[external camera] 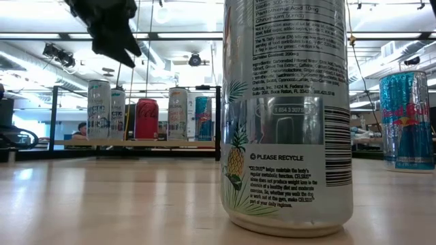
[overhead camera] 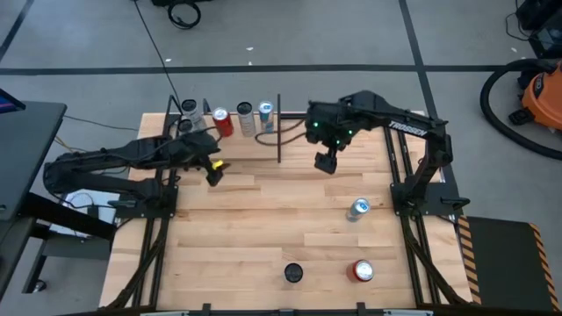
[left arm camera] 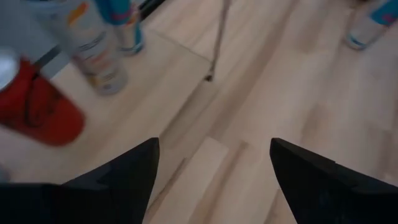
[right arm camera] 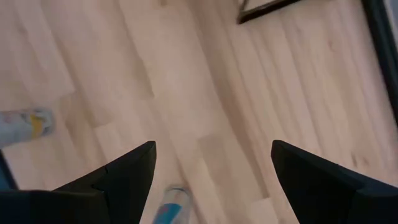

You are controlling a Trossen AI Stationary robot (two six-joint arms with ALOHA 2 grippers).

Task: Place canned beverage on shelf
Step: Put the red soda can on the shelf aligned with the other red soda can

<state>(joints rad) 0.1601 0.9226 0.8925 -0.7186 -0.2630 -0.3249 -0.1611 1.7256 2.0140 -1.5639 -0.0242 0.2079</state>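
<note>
Silver can [overhead camera: 358, 208] on table, well apart from right gripper [overhead camera: 326, 163], seemingly empty, fingers spread.

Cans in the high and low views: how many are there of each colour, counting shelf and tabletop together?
Red cans: 2
Blue cans: 2
White or silver cans: 4
Total: 8

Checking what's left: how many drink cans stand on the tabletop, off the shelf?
3: silver-blue metal can mid-right, red metal can front right, dark-topped can front centre; none seems hidden.
</note>
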